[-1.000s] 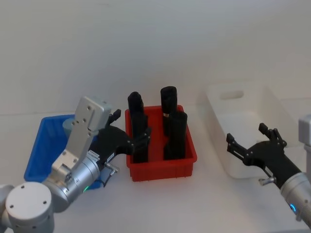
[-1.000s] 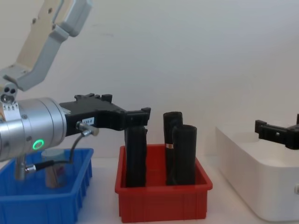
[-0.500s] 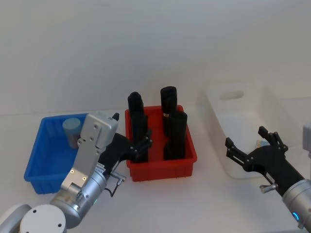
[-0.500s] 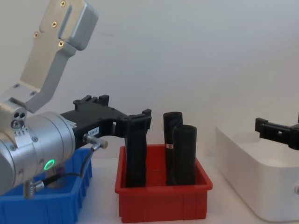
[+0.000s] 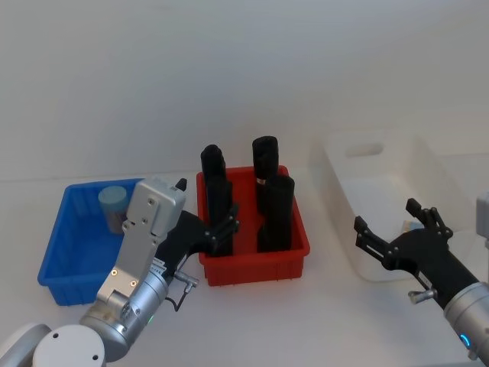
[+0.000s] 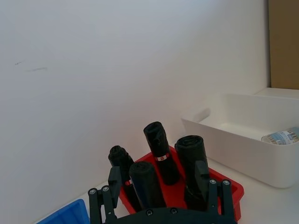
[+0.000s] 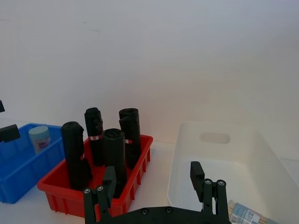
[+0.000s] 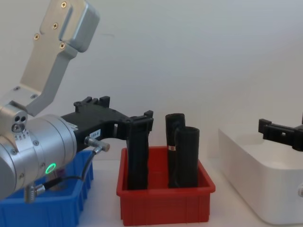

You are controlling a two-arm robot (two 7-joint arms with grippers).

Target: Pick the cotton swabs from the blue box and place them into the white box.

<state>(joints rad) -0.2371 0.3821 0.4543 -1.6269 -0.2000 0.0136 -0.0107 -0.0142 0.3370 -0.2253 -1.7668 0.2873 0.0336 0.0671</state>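
One small clear round jar of cotton swabs point(image 5: 112, 206) w/ a pale blue lid stands in the far corner of the shallow blue plastic box point(image 5: 72, 248), on the left of the white tabletop point(image 5: 306, 321). A second swab jar point(image 7: 247, 212) lies on its side in the big white plastic box point(image 5: 365, 145) on the right, so I think the job is about half done. The left hand point(image 5: 206, 205) is spread wide w/ nothing in it. It hangs by the left side of the small red plastic bin point(image 5: 256, 266), very near the tall black rolls point(image 5: 265, 153) that stand in it. The right hand point(image 5: 386, 214) is spread wide too, holds nothing, and waits by the near end of the white plastic box. What could go wrong: the left hand is so close to the black rolls that a quick swing back to the blue plastic box could knock one over. The jar also sits right by the box wall, so a finger could hit the wall or tip the jar, & a round jar can slip. Vs. a sec ago: the left arm was over the blue plastic box and hid part of the jar. Now it has pulled back, so the jar is plain to see. The right hand has stayed at about the same height.
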